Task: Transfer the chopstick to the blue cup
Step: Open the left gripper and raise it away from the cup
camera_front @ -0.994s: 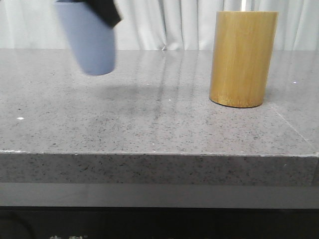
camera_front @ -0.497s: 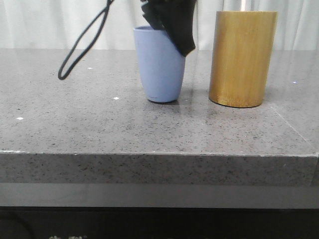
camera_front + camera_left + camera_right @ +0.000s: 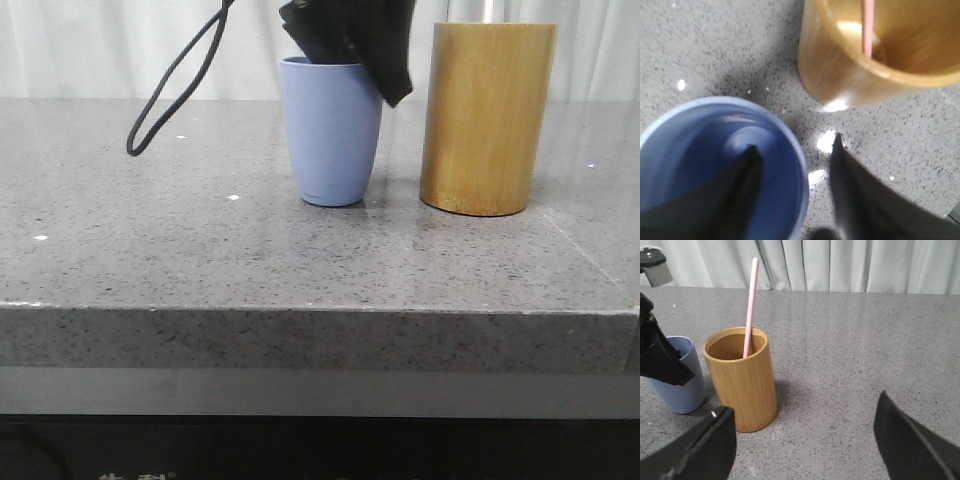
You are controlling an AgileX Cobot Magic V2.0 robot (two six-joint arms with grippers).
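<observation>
The blue cup (image 3: pixel 332 130) stands upright on the grey stone table, just left of the bamboo cylinder (image 3: pixel 486 117). My left gripper (image 3: pixel 350 45) hangs over the cup's rim. In the left wrist view its jaws straddle the cup (image 3: pixel 700 165): one finger is inside, the other outside, and both stand clear of the wall, so the left gripper (image 3: pixel 795 143) is open. A pink chopstick (image 3: pixel 751 305) leans in the bamboo cylinder (image 3: pixel 742 380) and also shows in the left wrist view (image 3: pixel 868 25). My right gripper (image 3: pixel 800 440) is wide open and empty, to the right of the cylinder.
A black cable loop (image 3: pixel 170 90) hangs from the left arm, left of the cup. The table's front edge (image 3: pixel 320 310) runs across the front view. White curtains hang behind the table.
The left gripper carried the blue cup from the upper left down to the table beside the bamboo cylinder. Since half a second ago the cup has shifted slightly right and stands upright.
</observation>
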